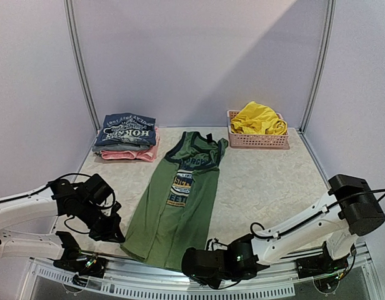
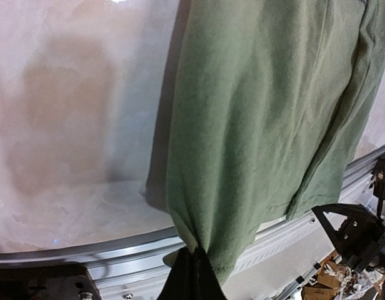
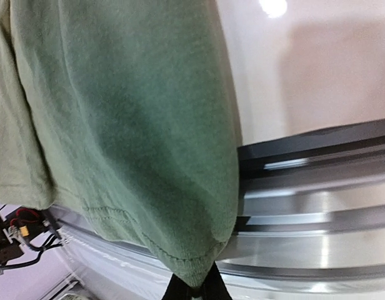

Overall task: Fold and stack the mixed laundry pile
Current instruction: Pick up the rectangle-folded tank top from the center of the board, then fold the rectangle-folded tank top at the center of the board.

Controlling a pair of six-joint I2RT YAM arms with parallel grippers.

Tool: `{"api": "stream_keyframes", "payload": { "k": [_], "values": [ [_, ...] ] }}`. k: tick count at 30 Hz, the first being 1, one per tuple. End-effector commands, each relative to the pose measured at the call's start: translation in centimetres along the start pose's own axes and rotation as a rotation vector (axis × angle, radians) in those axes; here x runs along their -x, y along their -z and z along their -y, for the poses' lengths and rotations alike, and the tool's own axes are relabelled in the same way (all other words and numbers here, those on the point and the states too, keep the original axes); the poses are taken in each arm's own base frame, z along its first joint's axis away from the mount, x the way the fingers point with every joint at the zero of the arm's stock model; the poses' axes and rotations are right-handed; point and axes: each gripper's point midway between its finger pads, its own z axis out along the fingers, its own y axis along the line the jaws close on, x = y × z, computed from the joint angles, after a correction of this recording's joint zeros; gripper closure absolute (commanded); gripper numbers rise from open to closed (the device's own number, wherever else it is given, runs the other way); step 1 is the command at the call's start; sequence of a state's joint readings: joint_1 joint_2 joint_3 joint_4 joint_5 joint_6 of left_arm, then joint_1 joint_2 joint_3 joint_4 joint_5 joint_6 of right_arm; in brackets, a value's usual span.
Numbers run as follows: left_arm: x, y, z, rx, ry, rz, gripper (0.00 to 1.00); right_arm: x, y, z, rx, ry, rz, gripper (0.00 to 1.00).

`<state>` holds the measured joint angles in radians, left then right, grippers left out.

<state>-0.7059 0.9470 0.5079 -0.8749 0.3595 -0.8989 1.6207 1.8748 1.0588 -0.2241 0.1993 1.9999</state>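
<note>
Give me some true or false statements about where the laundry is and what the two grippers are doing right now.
1. The green shirt lies spread flat on the table. True.
2. The yellow shorts sit folded on the far-left stack. False: they lie bunched in the pink basket at the far right.
3. The left gripper and right gripper each pinch a hem corner of the green shirt. True.
4. The blue garment lies under the pink garment. False: the blue one is on top.
</note>
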Motion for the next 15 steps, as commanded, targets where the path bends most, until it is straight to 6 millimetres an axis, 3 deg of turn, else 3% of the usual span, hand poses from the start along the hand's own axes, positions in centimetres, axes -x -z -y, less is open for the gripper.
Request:
{"api": "stream_keyframes", "payload": {
  "k": [1,9,15],
  "values": [
    [-0.2,0.6,2.2,-0.098,0.026,-0.004,1.0,3.0,3.5,2.9,-0.151,0.023,0.083,1.0],
    [-1.1,0.1,6.0,-0.166,0.062,0.001,1.0,5.2,9.2,4.3,-0.238,0.111,0.076,1.0],
    [-1.1,0.6,9.6,-0.167,0.056,0.03,1.0,5.0,11.1,3.1,-0.207,0.173,0.005,1.0]
  ]
}}
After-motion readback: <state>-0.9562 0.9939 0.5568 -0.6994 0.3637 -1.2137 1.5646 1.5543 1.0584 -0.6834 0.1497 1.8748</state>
